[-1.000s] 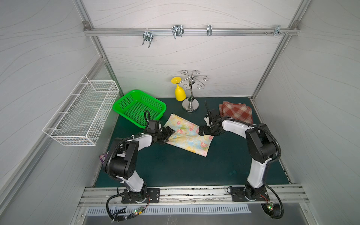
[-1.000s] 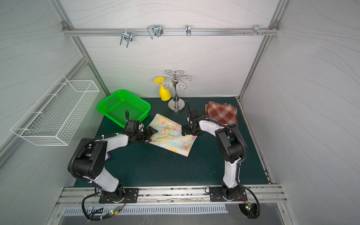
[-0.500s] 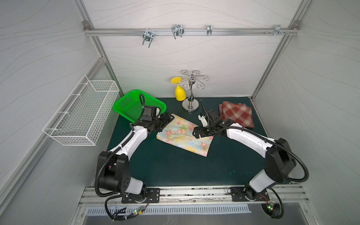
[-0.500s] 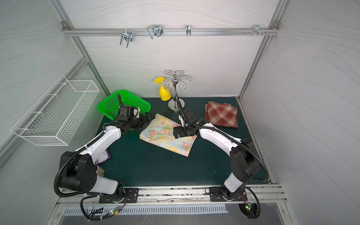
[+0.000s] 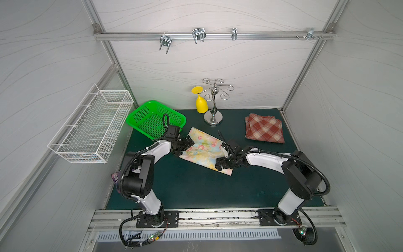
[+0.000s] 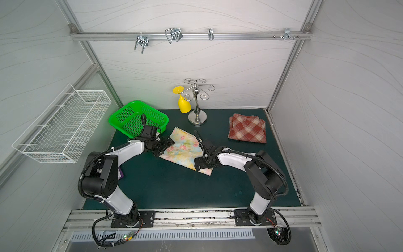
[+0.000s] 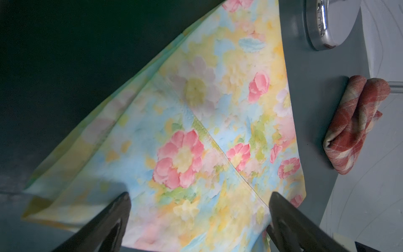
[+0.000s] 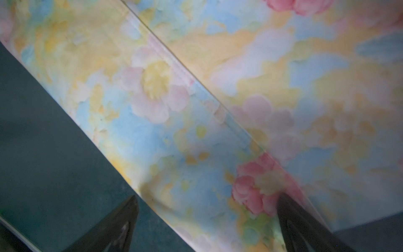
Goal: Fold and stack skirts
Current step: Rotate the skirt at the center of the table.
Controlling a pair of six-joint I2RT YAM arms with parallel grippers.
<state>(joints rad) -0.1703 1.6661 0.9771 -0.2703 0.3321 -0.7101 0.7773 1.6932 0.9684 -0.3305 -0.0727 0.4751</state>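
Note:
The pale yellow-blue skirt with pink flowers [image 5: 204, 150] [image 6: 185, 150] lies flat on the dark green mat in both top views. My left gripper [image 5: 185, 145] [image 7: 200, 196] stands open at its left edge, with cloth under the fingers and nothing pinched. My right gripper [image 5: 222, 164] [image 8: 208, 197] is open over the skirt's near right corner, one finger above the mat and one above the cloth. The red-brown and cream plaid skirt [image 5: 264, 128] [image 6: 247, 128] [image 7: 357, 122] lies folded at the back right, away from both grippers.
A green basket [image 5: 156, 119] sits at the back left, just behind my left wrist. A metal hook stand [image 5: 213, 117] holding a yellow glass [image 5: 201, 104] is behind the floral skirt. A white wire basket [image 5: 91, 126] hangs on the left wall. A purple wrapper [image 5: 115, 176] lies by the left arm.
My left gripper has opened fully at the floral skirt's left edge. My right gripper, open throughout, has moved nearer, to the skirt's near right corner. The skirt's left edge shifted slightly left.

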